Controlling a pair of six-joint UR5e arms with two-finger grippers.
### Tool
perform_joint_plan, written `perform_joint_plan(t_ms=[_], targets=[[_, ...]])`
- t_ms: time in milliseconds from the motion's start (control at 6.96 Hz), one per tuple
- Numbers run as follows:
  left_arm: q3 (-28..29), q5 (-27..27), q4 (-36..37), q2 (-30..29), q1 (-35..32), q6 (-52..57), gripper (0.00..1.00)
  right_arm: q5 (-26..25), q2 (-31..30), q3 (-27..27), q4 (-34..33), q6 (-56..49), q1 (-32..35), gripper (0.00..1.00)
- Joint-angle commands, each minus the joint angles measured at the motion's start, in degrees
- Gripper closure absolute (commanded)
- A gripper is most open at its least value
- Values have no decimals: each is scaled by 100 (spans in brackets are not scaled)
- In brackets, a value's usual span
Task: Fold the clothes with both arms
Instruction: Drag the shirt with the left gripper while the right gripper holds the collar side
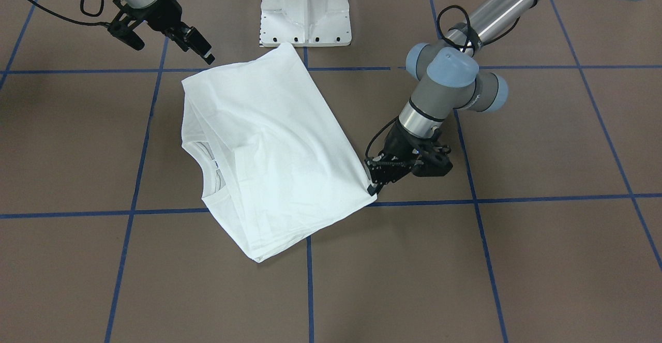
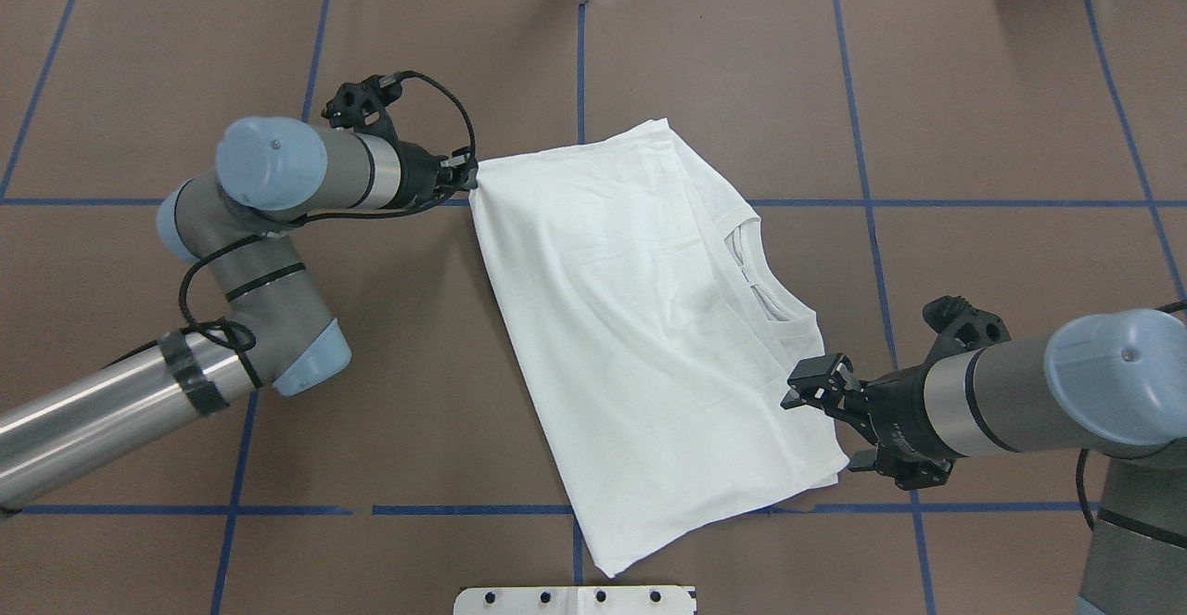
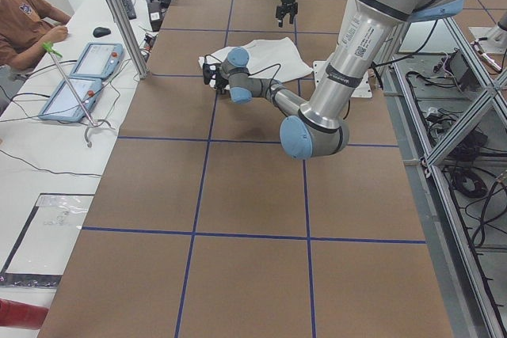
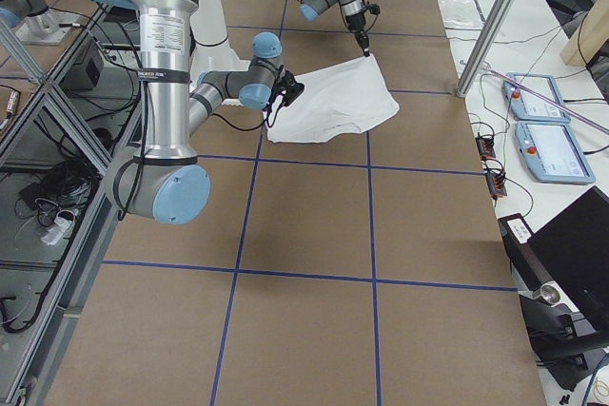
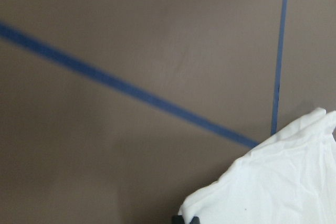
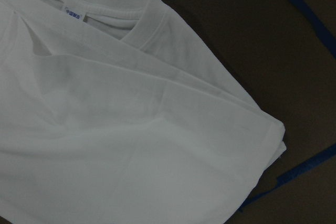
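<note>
The white T-shirt (image 1: 269, 141) lies folded into a slanted rectangle on the brown table, plain side up, with the collar (image 2: 760, 281) and its small tag (image 6: 75, 14) showing. My left gripper (image 1: 372, 183) is low at one corner of the shirt (image 2: 631, 318) and looks shut on it; that corner shows in the left wrist view (image 5: 283, 182). My right gripper (image 2: 821, 431) is open and empty, just above the shirt's edge near the collar. The right wrist view shows cloth and some of the taped table.
The white pedestal base (image 1: 305, 17) stands close to the shirt's near corner. Blue tape lines (image 2: 580, 68) cross the table. An operator (image 3: 24, 21) sits at a side desk with tablets (image 3: 79, 77), off the table's far edge.
</note>
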Motion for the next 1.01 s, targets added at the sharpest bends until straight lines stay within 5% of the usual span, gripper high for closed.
perform_joint_plan(t_ms=[0, 718, 862], targets=[[1726, 16, -1001, -1009, -270, 104, 100, -48, 134, -34, 0, 9, 141, 0], [2798, 166, -1390, -1620, -507, 245, 100, -566, 592, -262, 0, 141, 90, 0], [2807, 148, -1391, -1629, -543, 245, 64, -628, 696, -376, -17, 141, -33, 0]])
